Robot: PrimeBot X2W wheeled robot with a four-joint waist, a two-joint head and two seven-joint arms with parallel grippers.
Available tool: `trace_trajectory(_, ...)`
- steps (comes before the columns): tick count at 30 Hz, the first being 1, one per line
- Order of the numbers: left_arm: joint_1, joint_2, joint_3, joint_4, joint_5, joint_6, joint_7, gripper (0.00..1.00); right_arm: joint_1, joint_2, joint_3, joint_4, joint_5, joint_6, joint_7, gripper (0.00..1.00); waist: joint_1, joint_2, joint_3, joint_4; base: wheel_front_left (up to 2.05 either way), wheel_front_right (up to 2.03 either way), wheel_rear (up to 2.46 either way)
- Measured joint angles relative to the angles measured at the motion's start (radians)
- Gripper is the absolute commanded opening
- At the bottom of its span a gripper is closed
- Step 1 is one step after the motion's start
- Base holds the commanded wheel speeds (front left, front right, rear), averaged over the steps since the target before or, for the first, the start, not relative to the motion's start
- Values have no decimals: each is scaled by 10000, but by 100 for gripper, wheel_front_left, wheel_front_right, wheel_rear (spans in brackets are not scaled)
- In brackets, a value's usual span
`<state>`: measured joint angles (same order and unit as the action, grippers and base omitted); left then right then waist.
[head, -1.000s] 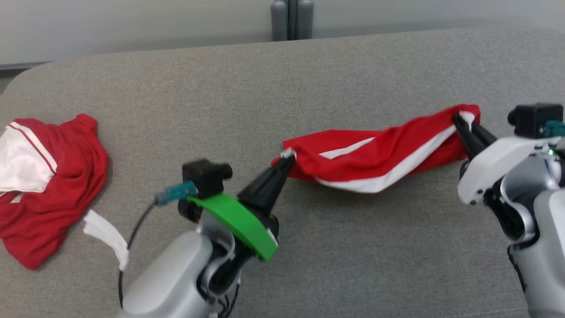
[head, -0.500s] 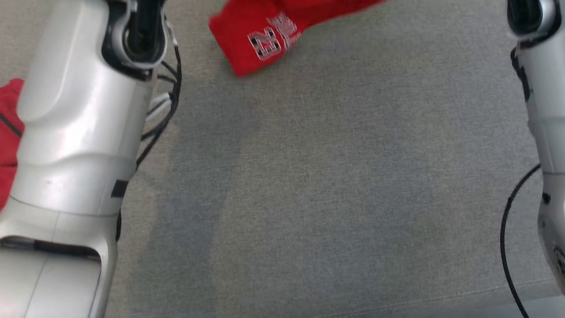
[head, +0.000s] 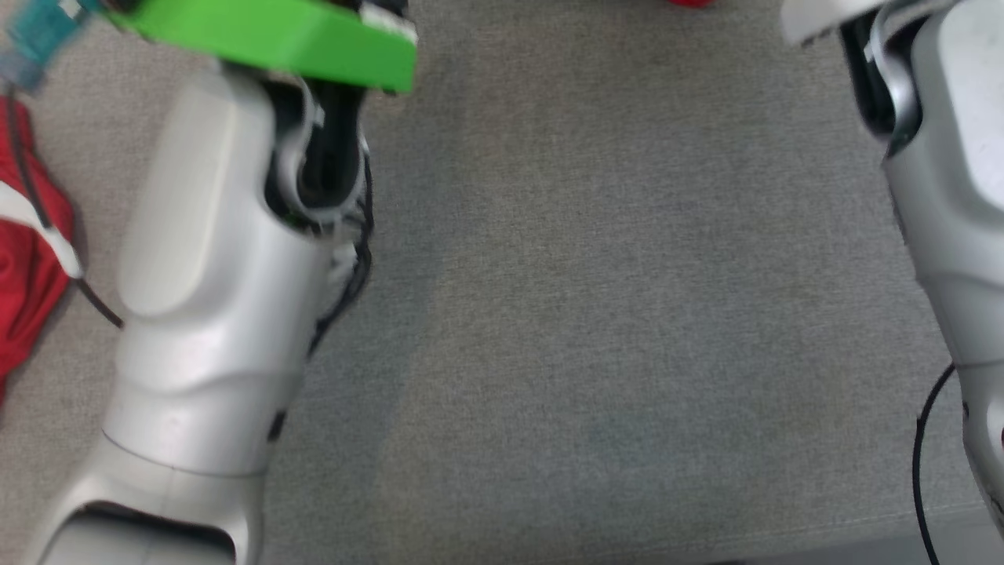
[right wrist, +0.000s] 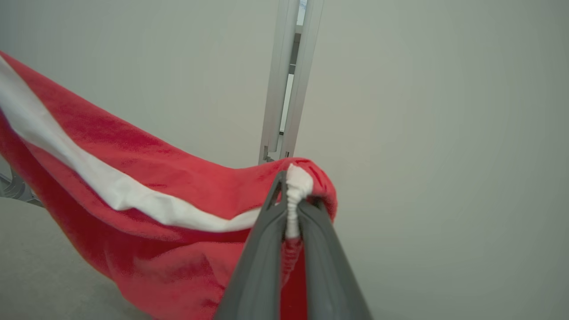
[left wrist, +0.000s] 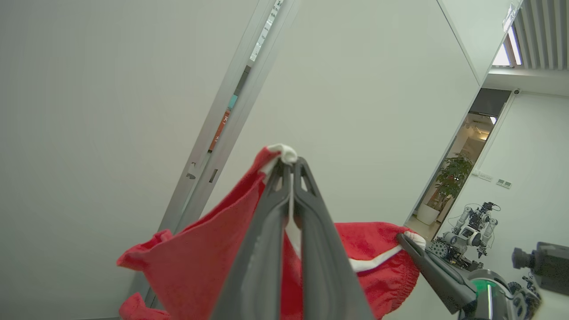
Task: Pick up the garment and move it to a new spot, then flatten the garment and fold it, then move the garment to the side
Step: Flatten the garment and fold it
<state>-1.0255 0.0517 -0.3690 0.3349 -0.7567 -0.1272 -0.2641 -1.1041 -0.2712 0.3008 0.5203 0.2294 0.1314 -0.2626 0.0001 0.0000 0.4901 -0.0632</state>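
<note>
The garment [left wrist: 213, 249] is a red cloth with a broad white stripe, stretched in the air between both grippers in front of a pale wall. My left gripper [left wrist: 291, 162] is shut on one white ribbed corner of it. My right gripper [right wrist: 291, 178] is shut on the opposite white corner, and the garment [right wrist: 133, 178] sags away from it to the left. The left wrist view also catches the right gripper [left wrist: 402, 238] pinching the far end. In the head view a red sliver of the garment [head: 690, 2] peeks in at the top edge, between my two pale forearms.
A grey upholstered surface [head: 627, 314] spreads below the arms. A smaller bunched red-and-white cloth [head: 27, 298] lies at its left edge, under a black cable. A metal door frame [left wrist: 222, 124] runs up the wall, and another robot [left wrist: 466, 231] stands far off.
The head camera has tilted down, so the whole picture shifted. Both arms have risen with the garment, which has left the surface and slid up out of the head view.
</note>
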Motion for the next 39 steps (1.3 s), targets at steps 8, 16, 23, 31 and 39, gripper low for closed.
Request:
trace_trajectory(8, 4381, 621, -1195, -1106, -627, 0, 0, 0, 2877, -1367, 2127, -6, 1998, 0, 38, 0, 0, 0, -334, 511, 0, 0, 0)
trace_trajectory(16, 7882, 1858, -2345, -2765, -1574, 0, 0, 0, 5169, -2688, 3049, -1402, 3695, 0, 1296, 0, -1, 0, -1612, 659, 0, 0, 0)
trace_trajectory(23, 9489, 2522, -3377, -3568, -2508, 0, 694, 0, 7562, -3453, 2502, -2842, 4472, 0, 3547, 0, -2, 0, -2939, 735, 0, 0, 0)
trace_trajectory(31, 10373, 3043, -3741, -4320, -2917, 374, 1430, 0, 10319, -3528, 403, -4508, 4510, 0, 6077, 0, -2, 0, -3992, 848, 0, 0, 0)
trace_trajectory(39, 8630, 2617, -3591, -3221, -1797, 499, 1208, 0, 10938, -2196, -982, -5774, 3858, -4, 6128, 0, -2, 0, -4145, 646, 0, 0, 0)
